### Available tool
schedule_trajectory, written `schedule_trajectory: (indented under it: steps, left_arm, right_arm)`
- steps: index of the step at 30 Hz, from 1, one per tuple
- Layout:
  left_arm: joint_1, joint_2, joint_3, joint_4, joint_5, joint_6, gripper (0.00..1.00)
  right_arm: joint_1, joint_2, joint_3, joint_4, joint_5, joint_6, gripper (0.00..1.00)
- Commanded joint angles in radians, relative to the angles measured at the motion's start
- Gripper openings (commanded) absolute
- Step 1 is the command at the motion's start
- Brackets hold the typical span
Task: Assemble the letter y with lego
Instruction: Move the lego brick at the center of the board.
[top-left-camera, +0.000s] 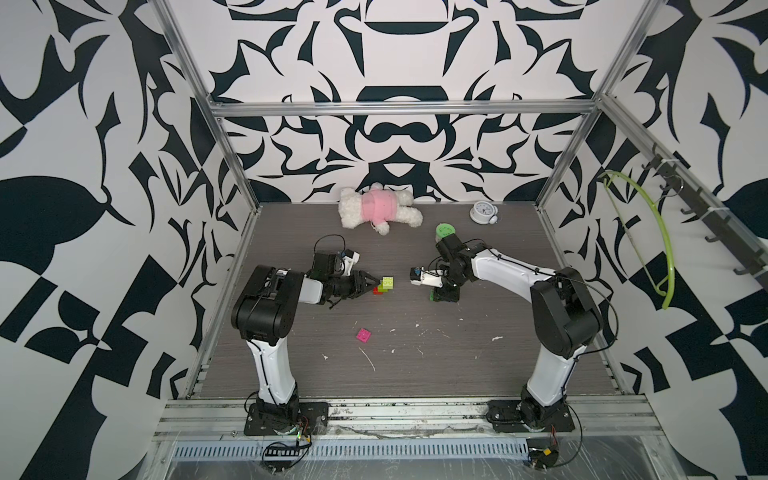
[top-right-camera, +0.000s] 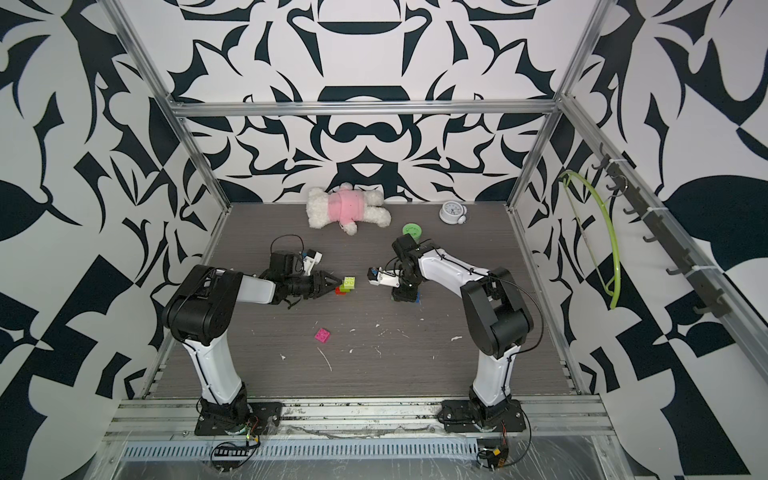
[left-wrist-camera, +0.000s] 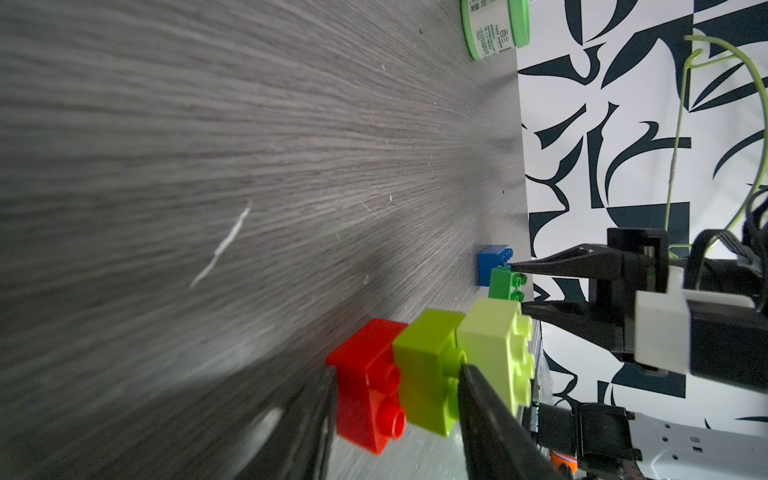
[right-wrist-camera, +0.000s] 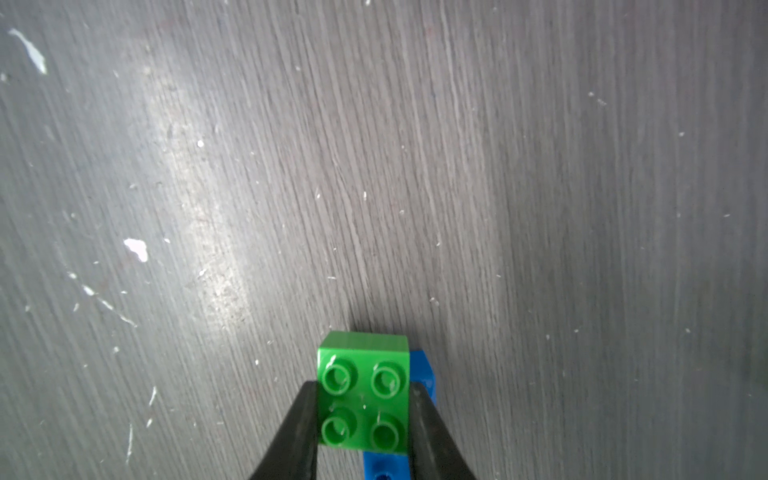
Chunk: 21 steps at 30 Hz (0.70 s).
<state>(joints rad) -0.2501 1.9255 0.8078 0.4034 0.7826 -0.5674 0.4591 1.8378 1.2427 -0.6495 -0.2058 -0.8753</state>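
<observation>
Right jaws gripped the green brick (right-wrist-camera: 363, 392), likely pressing it onto the blue bar (right-wrist-camera: 422, 370); left jaws clamped the red-and-lime stem (left-wrist-camera: 424, 365) to steady it

Both top views: bright, even, diffuse light from overhead. The bench (top-left-camera: 415, 357) carries only faint, soft shadows beneath the arms.

Left wrist view: bench grain is smeared into streaks close to the lens. The left pincer (left-wrist-camera: 395, 370) fingers (left-wrist-camera: 490, 424) are out of focus. The brick stack (left-wrist-camera: 432, 365) is sharp.

Right wrist view: a pale glare band runs across the bench. The green brick (right-wrist-camera: 363, 399) is sharp, with a dark soft shadow on its side away from the lens. The right pincer (right-wrist-camera: 363, 386) fingers (right-wrist-camera: 291, 436) are blurred.
</observation>
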Motion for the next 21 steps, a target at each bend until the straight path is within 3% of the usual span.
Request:
schedule_trajectory:
  steps: [1,9,21]
  left_arm:
    - [-0.001,0.084,-0.051,-0.226,-0.166,0.029,0.51]
    - [0.000,0.086,-0.050,-0.228,-0.167,0.029,0.51]
    - [0.000,0.086,-0.050,-0.228,-0.167,0.029,0.51]
  right_arm:
    - [-0.027,0.068,-0.053,-0.106,0.013,0.020,0.00]
    - [-0.027,-0.104,0.005,-0.090,-0.081,0.018,0.00]
    - [-0.072,-0.114,-0.056,-0.020,0.002,0.072,0.00]
